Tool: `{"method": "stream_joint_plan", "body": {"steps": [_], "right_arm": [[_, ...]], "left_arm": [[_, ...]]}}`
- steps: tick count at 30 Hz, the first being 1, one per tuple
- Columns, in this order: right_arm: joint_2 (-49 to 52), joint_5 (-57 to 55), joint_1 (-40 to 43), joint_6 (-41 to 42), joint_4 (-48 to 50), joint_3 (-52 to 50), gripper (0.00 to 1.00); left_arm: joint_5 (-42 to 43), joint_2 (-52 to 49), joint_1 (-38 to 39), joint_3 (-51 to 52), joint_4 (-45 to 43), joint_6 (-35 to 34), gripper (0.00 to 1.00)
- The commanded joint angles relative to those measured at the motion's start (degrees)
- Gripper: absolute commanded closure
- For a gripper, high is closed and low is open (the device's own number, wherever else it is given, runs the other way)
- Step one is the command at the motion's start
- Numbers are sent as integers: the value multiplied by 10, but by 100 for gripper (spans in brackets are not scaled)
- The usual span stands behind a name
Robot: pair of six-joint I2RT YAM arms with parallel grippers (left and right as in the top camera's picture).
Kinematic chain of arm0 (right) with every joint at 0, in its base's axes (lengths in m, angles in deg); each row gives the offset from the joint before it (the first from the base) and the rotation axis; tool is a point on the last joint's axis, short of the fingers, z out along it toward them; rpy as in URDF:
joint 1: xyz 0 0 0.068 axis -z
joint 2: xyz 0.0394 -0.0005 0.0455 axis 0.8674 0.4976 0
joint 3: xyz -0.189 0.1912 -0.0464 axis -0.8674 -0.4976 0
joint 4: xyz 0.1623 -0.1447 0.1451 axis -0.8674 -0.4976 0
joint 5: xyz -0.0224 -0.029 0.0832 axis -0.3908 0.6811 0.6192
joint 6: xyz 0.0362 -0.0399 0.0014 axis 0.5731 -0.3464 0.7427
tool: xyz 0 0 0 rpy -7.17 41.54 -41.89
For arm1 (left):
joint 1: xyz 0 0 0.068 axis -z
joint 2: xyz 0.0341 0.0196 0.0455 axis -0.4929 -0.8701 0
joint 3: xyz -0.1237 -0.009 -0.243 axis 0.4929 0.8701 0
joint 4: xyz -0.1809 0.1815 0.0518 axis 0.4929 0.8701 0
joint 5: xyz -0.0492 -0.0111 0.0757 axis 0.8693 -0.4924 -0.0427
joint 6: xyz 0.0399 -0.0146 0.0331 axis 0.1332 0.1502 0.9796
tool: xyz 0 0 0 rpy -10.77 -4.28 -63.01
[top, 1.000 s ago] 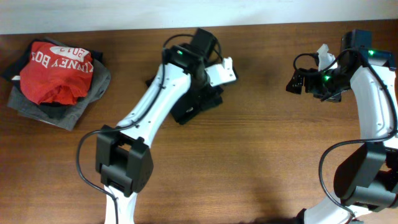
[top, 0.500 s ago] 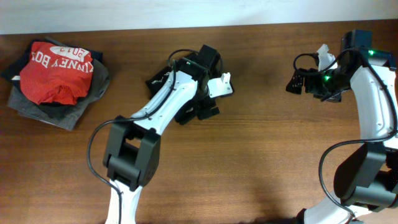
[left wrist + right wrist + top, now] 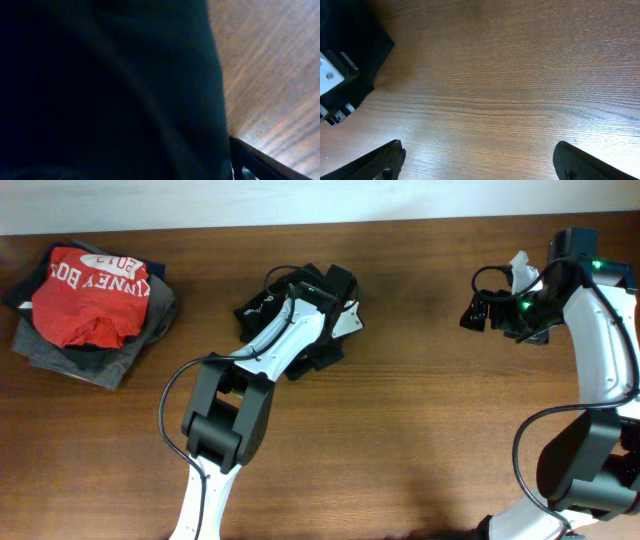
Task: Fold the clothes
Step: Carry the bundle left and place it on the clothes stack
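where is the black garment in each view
overhead: black garment mid-table, under the left arm
left wrist: fills most of the frame
right wrist: dark shape in the upper-left corner, likely it
shared landmark: the wooden table

Robotics lab bench: a white-and-black left arm [image 3: 268, 352] and right arm [image 3: 602, 352] stand at a wood-grain table [image 3: 420, 440] bearing a pile of clothes [image 3: 90, 300].
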Motion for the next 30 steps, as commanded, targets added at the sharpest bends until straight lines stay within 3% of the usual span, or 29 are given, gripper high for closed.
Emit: {"method": "stream_joint_plan", "body": {"steps": [1, 4, 7, 9, 10, 18, 30], "right_arm": [[0, 1, -2, 0, 0, 8, 1], [0, 1, -2, 0, 0, 8, 1], [0, 1, -2, 0, 2, 8, 1], [0, 1, -2, 0, 2, 8, 1], [0, 1, -2, 0, 2, 8, 1], [0, 1, -2, 0, 2, 8, 1], [0, 1, -2, 1, 2, 8, 1]], "left_arm": [[-18, -18, -2, 8, -8, -15, 22], [-17, -20, -2, 13, -21, -14, 38], [-17, -20, -2, 14, -27, -14, 75], [-18, -20, -2, 12, -31, -15, 94], [-19, -20, -2, 9, -31, -19, 97], [-81, 0, -29, -84, 14, -103, 100], [-92, 39, -144, -318, 116, -97, 100]]}}
